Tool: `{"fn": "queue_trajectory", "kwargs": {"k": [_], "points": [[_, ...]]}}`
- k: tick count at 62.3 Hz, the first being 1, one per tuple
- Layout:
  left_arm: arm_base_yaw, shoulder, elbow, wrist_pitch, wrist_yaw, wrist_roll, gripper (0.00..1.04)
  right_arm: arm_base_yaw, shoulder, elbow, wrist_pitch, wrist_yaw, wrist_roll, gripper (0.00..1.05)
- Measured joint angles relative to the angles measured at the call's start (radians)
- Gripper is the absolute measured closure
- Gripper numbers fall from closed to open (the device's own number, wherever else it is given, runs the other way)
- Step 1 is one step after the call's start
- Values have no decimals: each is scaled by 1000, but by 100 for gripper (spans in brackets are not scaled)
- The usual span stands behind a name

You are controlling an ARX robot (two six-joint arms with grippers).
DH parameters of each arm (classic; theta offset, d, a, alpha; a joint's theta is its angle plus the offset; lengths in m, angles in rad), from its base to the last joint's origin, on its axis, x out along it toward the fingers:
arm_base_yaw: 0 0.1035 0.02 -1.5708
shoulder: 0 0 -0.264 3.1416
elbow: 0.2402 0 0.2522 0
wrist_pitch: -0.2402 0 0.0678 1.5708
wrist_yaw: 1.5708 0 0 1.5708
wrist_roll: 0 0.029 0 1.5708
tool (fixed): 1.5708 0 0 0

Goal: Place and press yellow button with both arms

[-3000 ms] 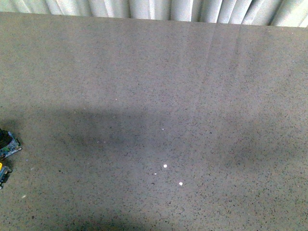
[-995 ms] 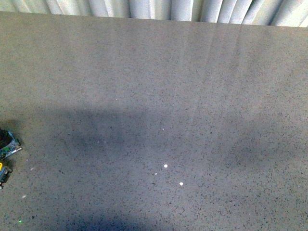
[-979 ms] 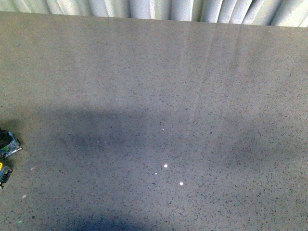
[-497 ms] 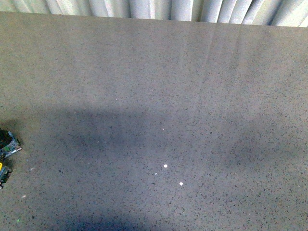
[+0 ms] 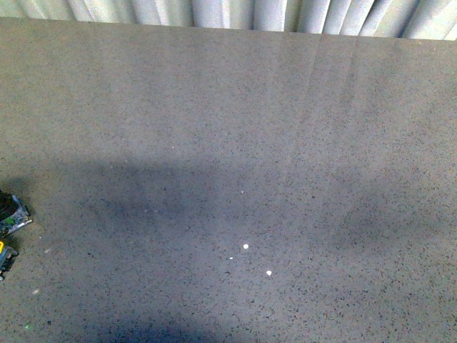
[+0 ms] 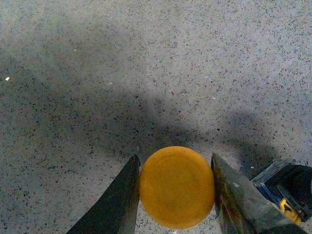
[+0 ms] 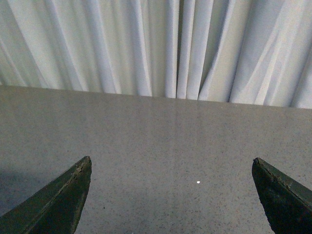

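Observation:
In the left wrist view the yellow button (image 6: 177, 186) shows its round orange-yellow cap from above, held between my left gripper (image 6: 175, 192)'s two dark fingers (image 6: 119, 204), which are shut on it above the speckled grey table (image 6: 146, 73). In the right wrist view my right gripper (image 7: 171, 192) is open and empty, its fingertips (image 7: 73, 190) wide apart over the bare tabletop, facing the curtain. Neither arm nor the button shows in the front view.
Small blue-black parts (image 5: 11, 214) with a yellow bit (image 5: 3, 251) lie at the table's left edge in the front view; they also show in the left wrist view (image 6: 282, 187). A white curtain (image 7: 161, 44) hangs behind the table's far edge.
Nothing has clearly changed in the front view; the shadow along the near edge shifts slightly.

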Motion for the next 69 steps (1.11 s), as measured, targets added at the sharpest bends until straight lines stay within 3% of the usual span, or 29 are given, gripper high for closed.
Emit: {"fn": "queue_trajectory", "kwargs": {"k": [24, 40, 54, 61, 69], "points": [[-8, -82, -9, -37, -7, 18, 72, 0, 0, 0, 0, 0, 0, 9], [-43, -169, 89, -114, -55, 39, 72, 0, 0, 0, 0, 0, 0, 9], [-276, -198, 159, -137, -130, 13, 72, 0, 0, 0, 0, 0, 0, 9], [-481, -161, 177, -95, -210, -4, 72, 0, 0, 0, 0, 0, 0, 9], [-651, -82, 180, -35, -282, -18, 72, 0, 0, 0, 0, 0, 0, 9]]}}
